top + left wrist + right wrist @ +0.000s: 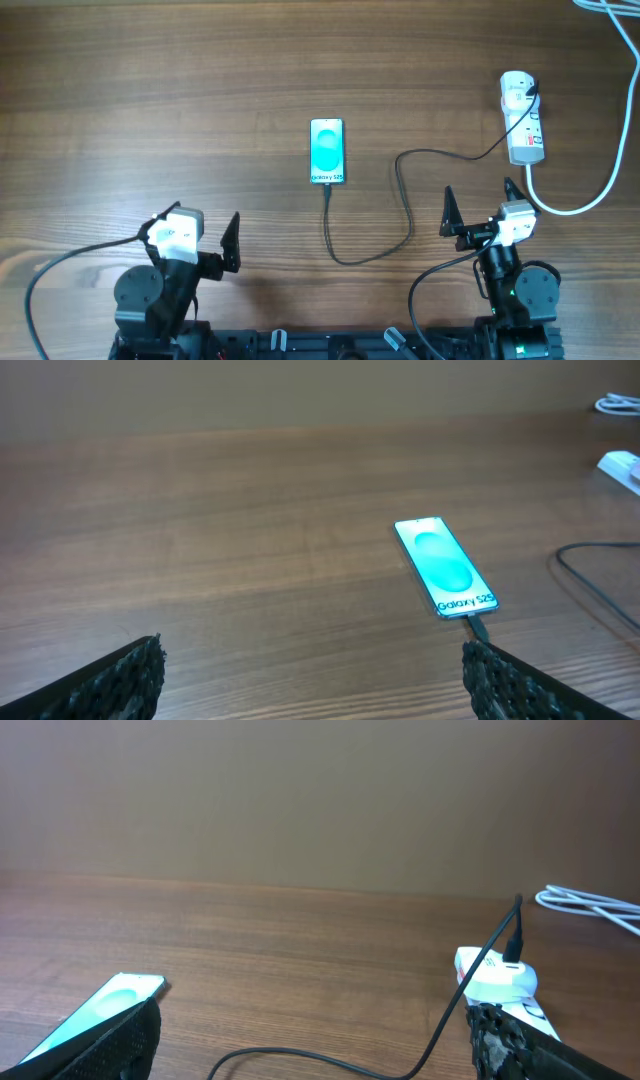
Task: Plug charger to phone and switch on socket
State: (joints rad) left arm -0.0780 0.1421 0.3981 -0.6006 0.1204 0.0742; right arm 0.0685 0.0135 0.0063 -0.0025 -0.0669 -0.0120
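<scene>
The phone [327, 151] lies flat mid-table, its turquoise screen lit, with a white label strip at its near end. It also shows in the left wrist view [444, 567] and at the lower left of the right wrist view [95, 1010]. The charger, a thin black cable [400, 205], runs from the phone's near end in a loop to a black plug seated in the socket [521, 117], a white power strip at the right. The socket also shows in the right wrist view [497, 975]. My left gripper [198, 230] and right gripper [480, 205] are open, empty, near the front edge.
A thick white cable [600, 190] runs from the socket along the table's right side up to the far right corner. The black charger cable [400, 1065] lies on the wood to the left of the right gripper and beyond it.
</scene>
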